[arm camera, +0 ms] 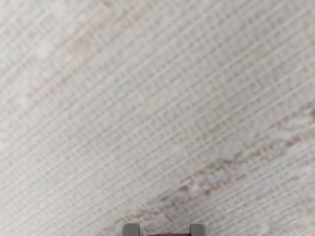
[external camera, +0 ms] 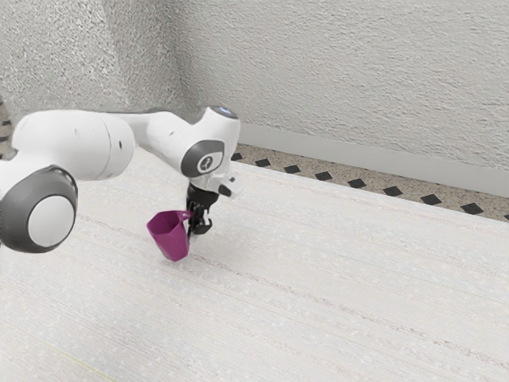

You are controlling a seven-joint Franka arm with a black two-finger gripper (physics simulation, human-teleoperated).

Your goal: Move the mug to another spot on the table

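A purple mug (external camera: 169,233) hangs tilted near the middle of the pale table (external camera: 334,270), its opening turned toward the exterior view's upper left. My black gripper (external camera: 196,224) comes down on the mug's side nearest the exterior view's right and is shut on it at the handle. I cannot tell whether the mug's lowest edge touches the table or hovers just above it. In the wrist view, two grey fingertips (arm camera: 131,229) flank a thin purple strip of the mug (arm camera: 167,234) at the lower edge, with table surface beyond.
The wood-grain tabletop stretches wide toward the exterior view's right and front. A rough grey wall (external camera: 358,72) rises behind, and a strip of floor with dark diamond tiles (external camera: 358,181) runs along the table's far edge.
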